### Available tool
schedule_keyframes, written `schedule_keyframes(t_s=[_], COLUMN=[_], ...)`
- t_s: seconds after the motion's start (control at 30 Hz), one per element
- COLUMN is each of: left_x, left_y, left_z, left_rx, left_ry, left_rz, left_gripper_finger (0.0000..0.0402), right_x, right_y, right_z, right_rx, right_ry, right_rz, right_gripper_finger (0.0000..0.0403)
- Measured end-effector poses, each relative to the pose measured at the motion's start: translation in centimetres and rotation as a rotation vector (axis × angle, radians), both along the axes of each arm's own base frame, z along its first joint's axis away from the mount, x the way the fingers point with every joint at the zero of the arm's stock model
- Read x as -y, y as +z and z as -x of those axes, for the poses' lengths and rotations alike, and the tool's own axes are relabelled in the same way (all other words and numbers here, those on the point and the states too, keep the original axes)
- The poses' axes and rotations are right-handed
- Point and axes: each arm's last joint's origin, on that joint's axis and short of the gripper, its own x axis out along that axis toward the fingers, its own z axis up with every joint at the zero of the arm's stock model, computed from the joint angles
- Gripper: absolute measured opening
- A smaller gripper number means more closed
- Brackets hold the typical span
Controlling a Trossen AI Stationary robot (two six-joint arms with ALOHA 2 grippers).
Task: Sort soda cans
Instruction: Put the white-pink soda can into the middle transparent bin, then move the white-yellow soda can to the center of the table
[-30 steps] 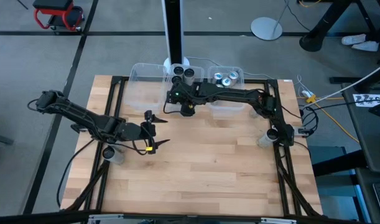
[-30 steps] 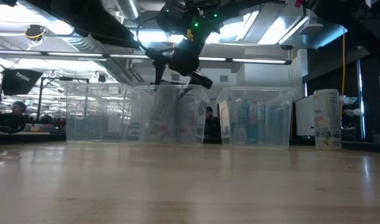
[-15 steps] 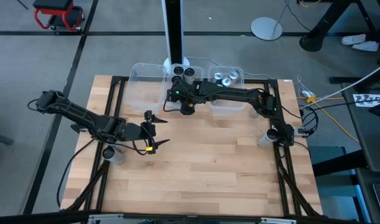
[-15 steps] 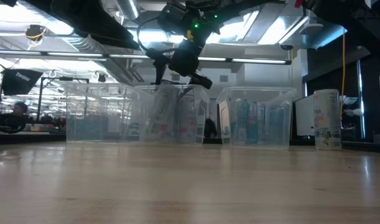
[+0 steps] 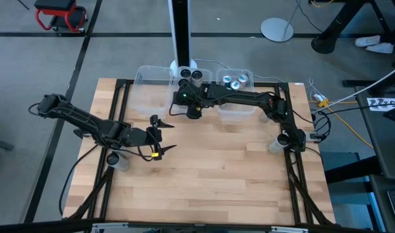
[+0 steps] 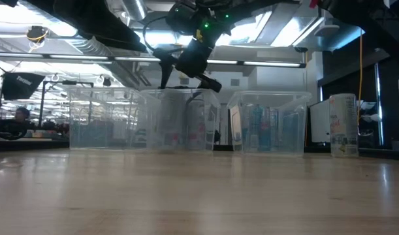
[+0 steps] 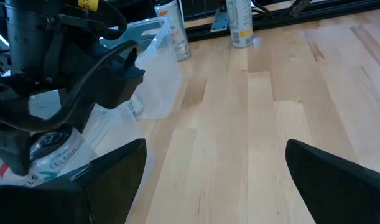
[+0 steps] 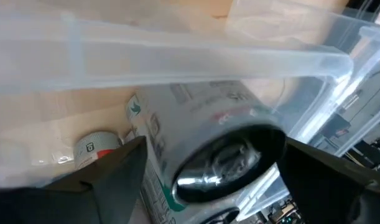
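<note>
Two end effectors: right end effector [image 5: 182, 107] above middle clear bin [image 5: 184, 90], fingers spread around a soda can [image 8: 202, 149]; left end effector [image 5: 160, 136] spread, empty, over bench [image 5: 216, 175].

The soda can [image 8: 202, 149] beside the clear plastic bin [image 8: 177, 56] wall is silver-grey with green markings, grey lettering and a dark end. Three cans [image 5: 236, 81] in the right-hand clear bin [image 5: 245, 73] have teal-blue tops, while three [image 5: 190, 75] in the neighbouring bin [image 5: 173, 81] have dark tops. The table [image 5: 210, 175] under the bins is pale striped wood.

Three clear plastic rectangular bins [image 5: 151, 77] line the far edge of the light wooden slatted table [image 5: 210, 175].
</note>
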Motion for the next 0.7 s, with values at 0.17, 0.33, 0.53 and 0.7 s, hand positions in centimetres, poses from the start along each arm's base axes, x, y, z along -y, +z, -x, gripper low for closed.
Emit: schedule_keyframes(t_s=[0.17,0.33,0.53,0.7], left_x=[0.0,0.0,0.0,0.1], left_y=[0.0,0.0,-0.1,-0.2], left_z=[0.0,0.0,0.0,0.1], left_rx=[0.0,0.0,-0.002,-0.013], left_ry=[0.0,0.0,0.004,0.005], left_rz=[0.0,0.0,0.009,0.016], left_gripper_finger=[0.0373,0.0373,0.0373,0.0373], right_x=[0.0,-0.1,-1.7,-4.2], right_y=[0.1,0.5,3.3,6.8], right_z=[0.0,0.0,1.1,3.5], right_rx=[0.003,0.01,0.035,0.063], right_ry=[0.003,-0.06,-0.059,-0.087], right_rz=[-0.004,0.082,0.104,0.027], right_gripper_finger=[0.0393,0.0388,0.0377,0.0376])
